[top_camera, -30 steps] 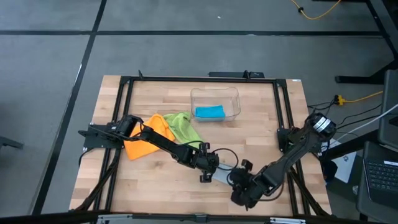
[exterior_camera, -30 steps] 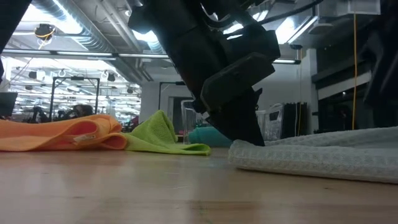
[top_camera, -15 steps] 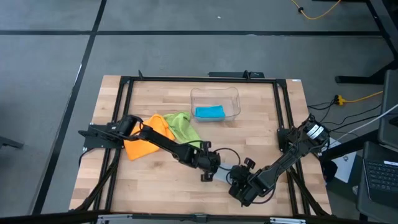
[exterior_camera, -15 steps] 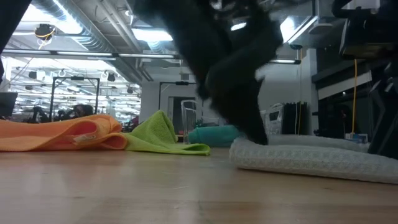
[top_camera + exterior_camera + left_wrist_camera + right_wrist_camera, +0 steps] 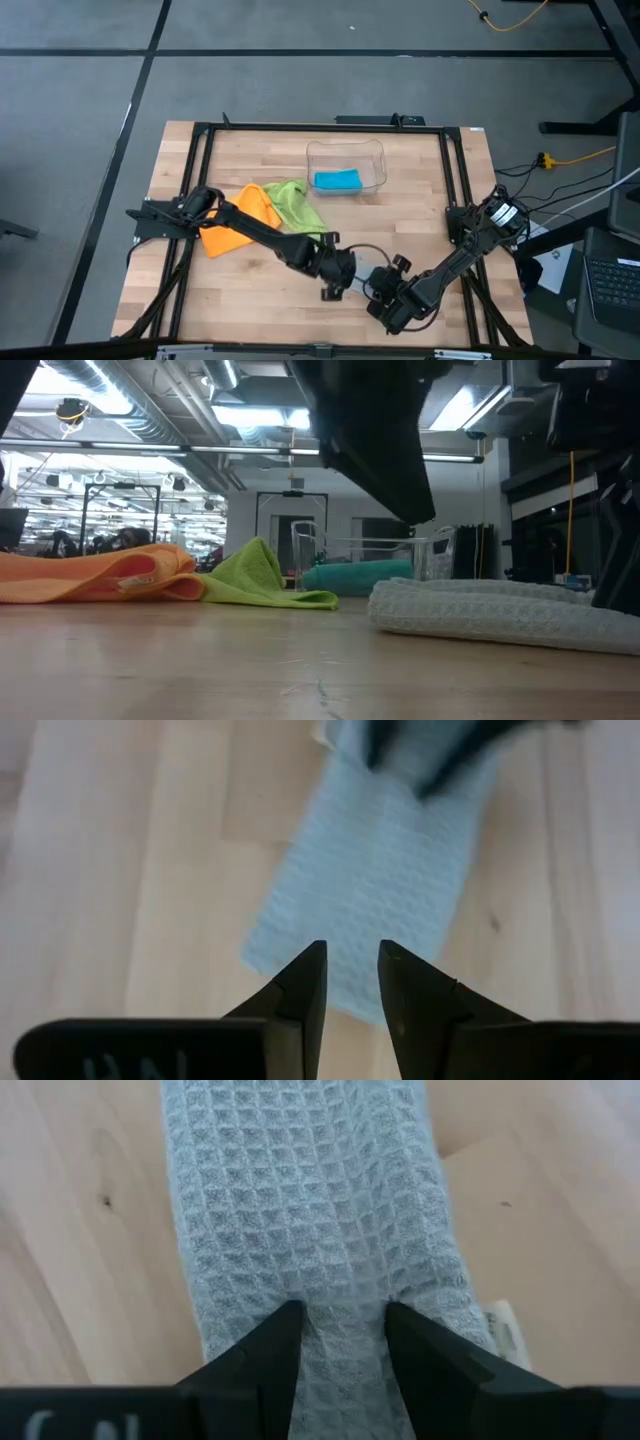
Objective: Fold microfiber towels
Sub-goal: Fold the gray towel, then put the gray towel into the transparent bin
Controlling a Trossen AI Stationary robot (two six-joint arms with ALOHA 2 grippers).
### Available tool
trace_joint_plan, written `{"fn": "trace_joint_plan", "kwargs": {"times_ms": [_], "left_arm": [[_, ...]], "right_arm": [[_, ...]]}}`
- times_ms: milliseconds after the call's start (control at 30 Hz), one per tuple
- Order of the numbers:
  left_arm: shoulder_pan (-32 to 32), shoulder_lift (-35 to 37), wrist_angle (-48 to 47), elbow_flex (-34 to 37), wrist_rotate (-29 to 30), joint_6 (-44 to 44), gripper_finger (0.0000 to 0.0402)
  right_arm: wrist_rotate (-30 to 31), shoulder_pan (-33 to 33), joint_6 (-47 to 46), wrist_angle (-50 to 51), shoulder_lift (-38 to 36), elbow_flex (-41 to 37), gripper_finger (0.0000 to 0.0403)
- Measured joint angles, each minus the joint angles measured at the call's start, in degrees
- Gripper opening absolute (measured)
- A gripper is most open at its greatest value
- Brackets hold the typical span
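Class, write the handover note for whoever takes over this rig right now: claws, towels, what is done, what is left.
Left claw: open, empty, hovering just above the pale grey-blue towel.
Right claw: part open over that towel's other end.
Towel lies as a narrow folded strip near the table's front edge.
Orange towel and lime green towel: crumpled, left of centre.
Teal towel: folded, in the clear bin.
Left: finish the grey-blue one, then orange and green.

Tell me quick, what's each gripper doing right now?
Left gripper: open, above the pale grey-blue towel, holding nothing.
Right gripper: part open, coming down over one end of the pale grey-blue towel.
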State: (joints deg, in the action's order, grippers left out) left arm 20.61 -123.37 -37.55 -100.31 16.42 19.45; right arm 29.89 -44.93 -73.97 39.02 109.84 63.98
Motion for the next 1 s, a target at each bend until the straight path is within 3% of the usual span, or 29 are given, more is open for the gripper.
{"fn": "trace_joint_plan", "kwargs": {"times_ms": [233, 367, 567, 1000], "left_arm": [[3.7, 4.0, -9.0, -0.1, 6.3, 6.2, 0.0086], [5.8, 7.1, -16.3, -0.1, 12.8, 10.9, 0.0086], [8.2, 11.1, -28.9, -0.1, 20.2, 19.9, 0.0086], [10.6, 12.9, -43.5, -0.1, 22.6, 31.6, 0.0086]], "right_arm": [[3.9, -1.0, 1.1, 16.2, -0.9, 10.7, 0.0155], [2.6, -1.0, 5.9, 13.9, -0.8, 12.9, 0.0155], [-2.4, -0.6, 18.6, 2.6, -0.2, 8.4, 0.0163], [-7.2, 2.8, 25.4, -0.9, 2.1, 5.6, 0.0311]]}}
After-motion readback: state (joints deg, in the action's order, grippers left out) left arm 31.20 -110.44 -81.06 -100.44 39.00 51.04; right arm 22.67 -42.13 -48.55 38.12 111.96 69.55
